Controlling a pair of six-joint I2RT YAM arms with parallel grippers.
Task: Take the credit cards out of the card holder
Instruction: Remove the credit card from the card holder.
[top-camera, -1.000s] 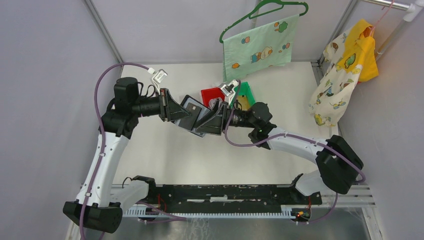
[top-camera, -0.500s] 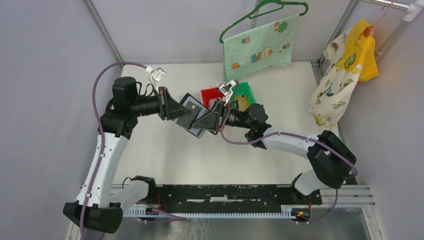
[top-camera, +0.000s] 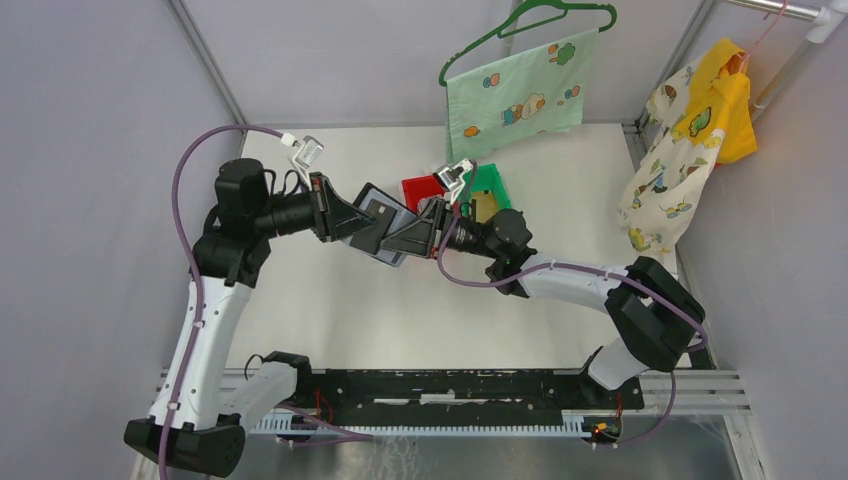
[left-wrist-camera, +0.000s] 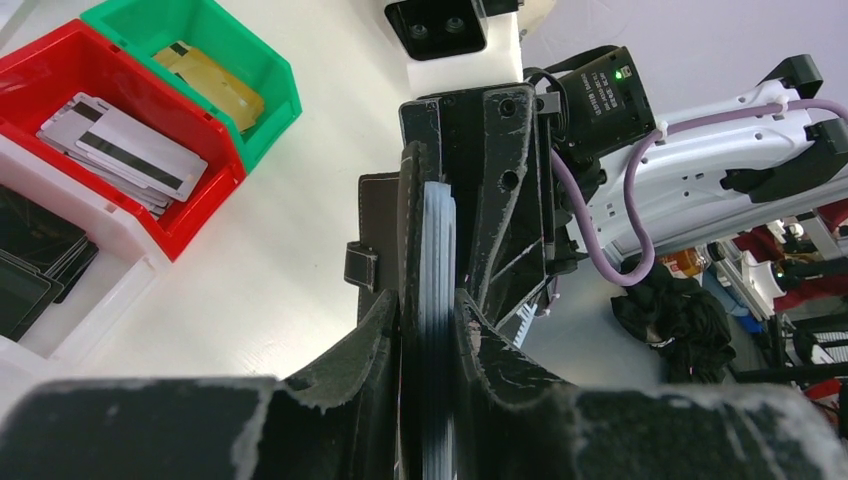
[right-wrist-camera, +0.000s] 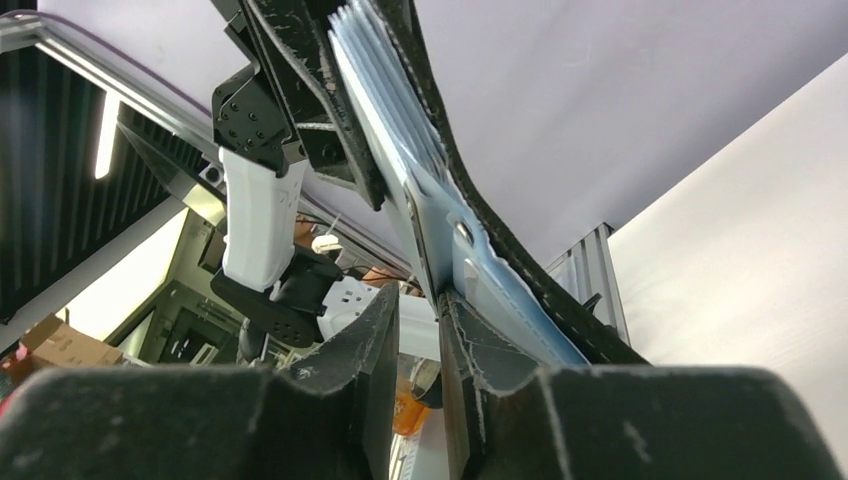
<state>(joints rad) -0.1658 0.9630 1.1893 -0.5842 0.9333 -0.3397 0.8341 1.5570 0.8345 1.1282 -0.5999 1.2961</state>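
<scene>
The black card holder (top-camera: 383, 226) hangs above the table between both arms, with my left gripper (top-camera: 350, 222) shut on it. In the left wrist view its snap tab shows on the black leather (left-wrist-camera: 380, 215), and a stack of pale plastic card sleeves stands edge-on between the left gripper's (left-wrist-camera: 430, 300) fingers. My right gripper (top-camera: 408, 238) meets the holder from the right. In the right wrist view the holder's blue-lined flap (right-wrist-camera: 505, 305) opens beside fanned plastic card sleeves. One card edge reaches down between the right gripper's (right-wrist-camera: 420, 295) fingers, against the right one, with a gap on the left.
A red bin (left-wrist-camera: 205, 215) holds whitish-grey cards, a green bin (left-wrist-camera: 272, 112) holds tan-gold ones, and a clear bin (left-wrist-camera: 105, 300) holds dark ones, all just behind the holder. A green hanger with a cloth (top-camera: 515, 100) and a yellow garment (top-camera: 705, 125) hang at the back.
My right gripper has moved slightly at the holder and its jaws have narrowed a lot. The left arm has drawn slightly back to the left, still gripping the holder.
</scene>
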